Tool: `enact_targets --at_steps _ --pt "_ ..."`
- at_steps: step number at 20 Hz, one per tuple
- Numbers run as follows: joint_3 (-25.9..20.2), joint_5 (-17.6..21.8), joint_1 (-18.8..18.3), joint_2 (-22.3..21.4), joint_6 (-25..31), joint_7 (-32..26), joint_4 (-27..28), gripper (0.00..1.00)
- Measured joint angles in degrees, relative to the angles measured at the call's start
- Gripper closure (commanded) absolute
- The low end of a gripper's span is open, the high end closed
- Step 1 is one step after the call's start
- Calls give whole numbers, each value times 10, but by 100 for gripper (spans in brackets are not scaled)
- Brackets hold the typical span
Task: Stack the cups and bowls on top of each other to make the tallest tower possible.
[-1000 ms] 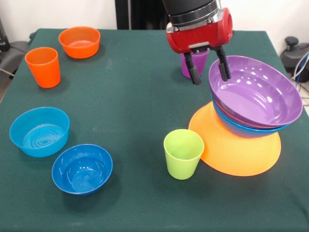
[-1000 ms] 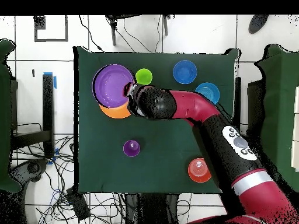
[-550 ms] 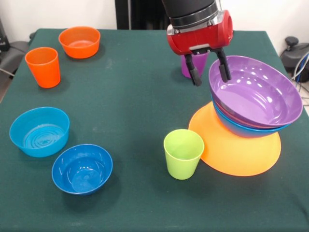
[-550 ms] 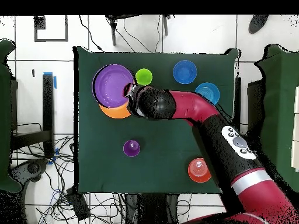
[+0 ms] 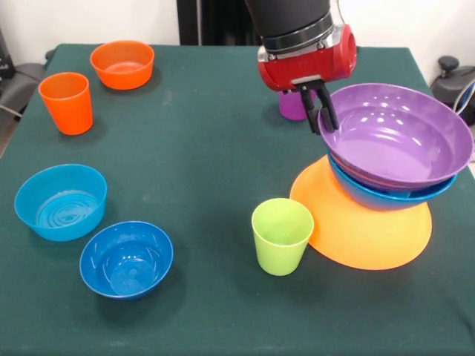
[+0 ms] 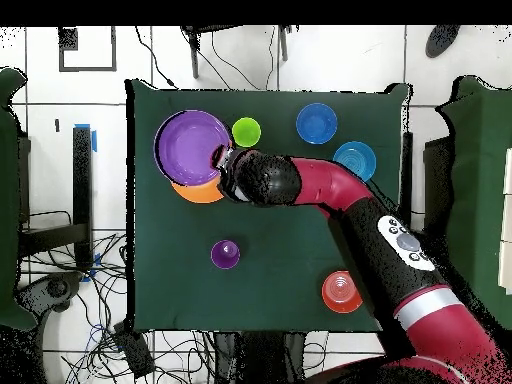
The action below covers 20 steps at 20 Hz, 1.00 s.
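**Pinching the purple bowl's rim on the tower**

Going left to right in the front view: the orange cup point(image 5: 66, 102) and small orange bowl point(image 5: 122, 64) are sitting at the far left, with the light blue bowl point(image 5: 61, 201) and dark blue bowl point(image 5: 126, 258) nearer the camera. The green cup point(image 5: 281, 235) is standing just beside the upturned orange-yellow bowl point(image 5: 360, 236), which is forming the tower's base at the right. On it the big blue bowl point(image 5: 382, 196) is resting, and the purple bowl point(image 5: 395, 143) is nesting in that. The purple cup point(image 5: 292, 106) is partly hidden behind the arm.

The gripper point(image 5: 320, 108) is closing narrowly over the purple bowl's near-left rim, one finger inside and one outside, so it appears to be holding that bowl.

Judging from this, the bowl is being seated or adjusted. Doing it well means keeping the bowl level, centring it over the blue one, and moving slowly, since a rim grip lets a wide bowl tip easily.
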<state>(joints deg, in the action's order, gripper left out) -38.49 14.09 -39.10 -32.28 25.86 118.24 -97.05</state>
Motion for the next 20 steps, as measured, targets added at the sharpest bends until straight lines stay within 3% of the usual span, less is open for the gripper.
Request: enact_targets --at_steps 19,20 --pt "-6 -2 -16 18 0 0 0 100" --pt "-6 -2 -16 18 0 0 0 0"
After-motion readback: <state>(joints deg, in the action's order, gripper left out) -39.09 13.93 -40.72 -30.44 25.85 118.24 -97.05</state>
